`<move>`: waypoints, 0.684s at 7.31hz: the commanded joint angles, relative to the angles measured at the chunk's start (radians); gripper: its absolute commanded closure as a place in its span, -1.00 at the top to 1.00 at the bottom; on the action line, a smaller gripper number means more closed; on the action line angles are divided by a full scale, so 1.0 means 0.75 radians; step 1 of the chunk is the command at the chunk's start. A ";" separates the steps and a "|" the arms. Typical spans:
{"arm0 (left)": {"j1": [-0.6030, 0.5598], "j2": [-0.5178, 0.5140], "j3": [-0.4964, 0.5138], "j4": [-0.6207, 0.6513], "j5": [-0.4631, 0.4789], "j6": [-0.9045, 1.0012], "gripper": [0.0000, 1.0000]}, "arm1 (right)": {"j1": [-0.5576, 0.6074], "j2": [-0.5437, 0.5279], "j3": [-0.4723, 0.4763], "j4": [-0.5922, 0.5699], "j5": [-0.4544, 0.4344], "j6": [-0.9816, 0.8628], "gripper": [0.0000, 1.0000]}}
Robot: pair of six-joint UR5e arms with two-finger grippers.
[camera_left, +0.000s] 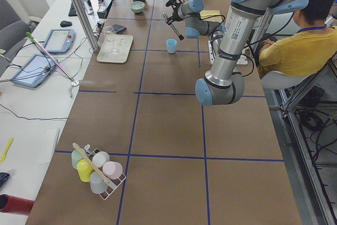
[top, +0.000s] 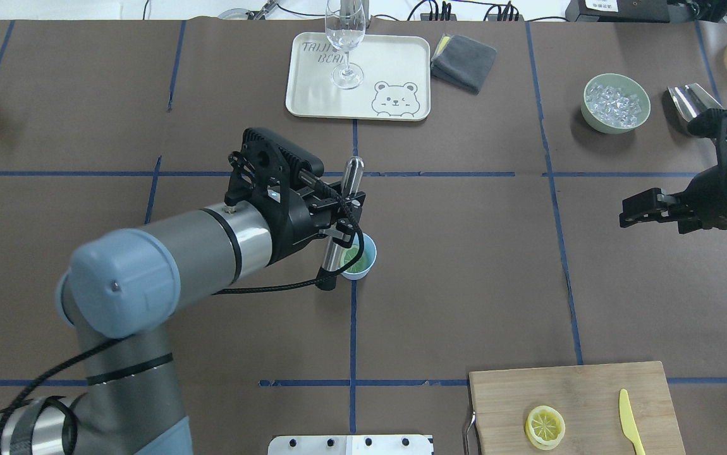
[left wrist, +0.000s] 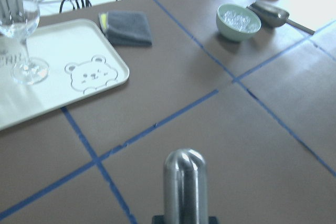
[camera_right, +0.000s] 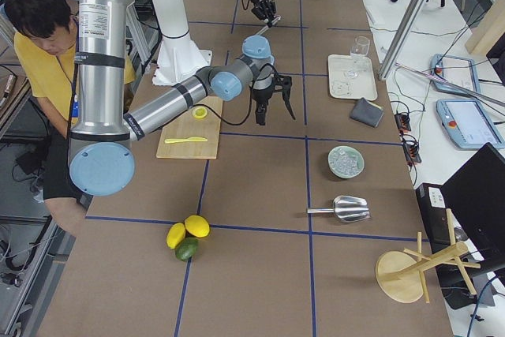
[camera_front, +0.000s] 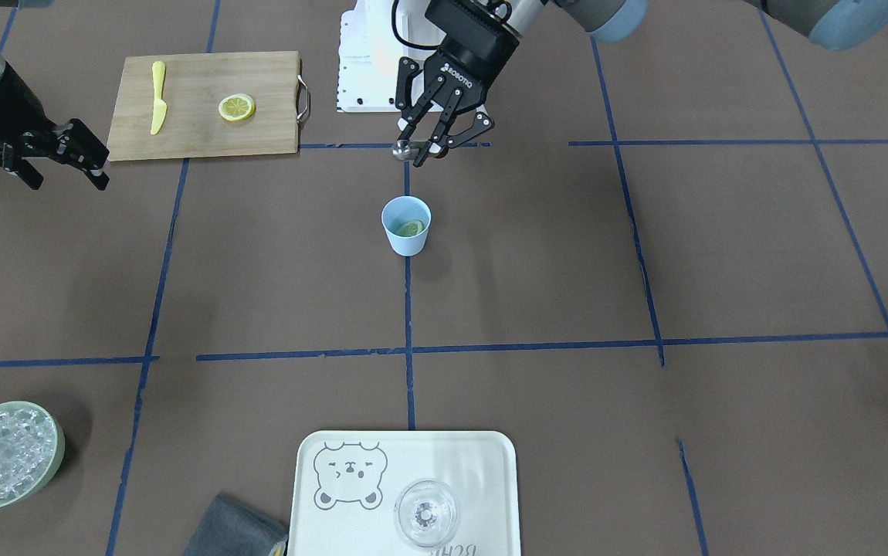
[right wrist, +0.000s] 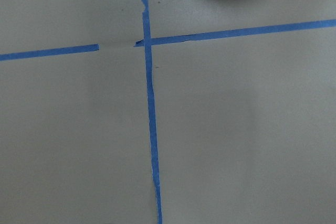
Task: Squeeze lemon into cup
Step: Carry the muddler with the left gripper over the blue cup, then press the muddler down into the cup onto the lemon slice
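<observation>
The light-blue cup (camera_front: 405, 225) stands at the table's middle with a lemon slice (camera_front: 411, 228) lying inside it. A second lemon slice (camera_front: 236, 107) lies on the wooden cutting board (camera_front: 197, 131). My left gripper (camera_front: 422, 148) is shut on a metal muddler (top: 346, 196) and holds it tilted above the cup (top: 363, 260), clear of the rim. The muddler's rounded end shows in the left wrist view (left wrist: 184, 182). My right gripper (camera_front: 69, 177) is open and empty, hovering off to the side near the board.
A yellow plastic knife (camera_front: 157, 96) lies on the board. A green bowl of ice (camera_front: 4, 455), a grey cloth (camera_front: 232, 529) and a bear tray (camera_front: 475, 463) with a clear glass (camera_front: 426, 513) sit along the far edge. Whole fruit (camera_right: 188, 234) and a metal scoop (camera_right: 343, 208) lie farther right.
</observation>
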 commanded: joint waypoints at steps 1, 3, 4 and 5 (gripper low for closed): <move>0.059 -0.010 0.262 -0.511 0.307 0.059 -1.00 | 0.006 0.004 -0.005 0.000 0.001 -0.007 0.99; 0.188 -0.010 0.314 -0.538 0.594 0.188 -1.00 | 0.004 0.006 -0.009 0.000 0.001 -0.007 0.99; 0.204 -0.025 0.323 -0.536 0.620 0.191 -1.00 | 0.004 0.006 -0.009 0.000 0.001 -0.007 0.99; 0.204 -0.031 0.323 -0.538 0.620 0.187 -1.00 | 0.004 0.006 -0.017 0.000 0.001 -0.007 0.99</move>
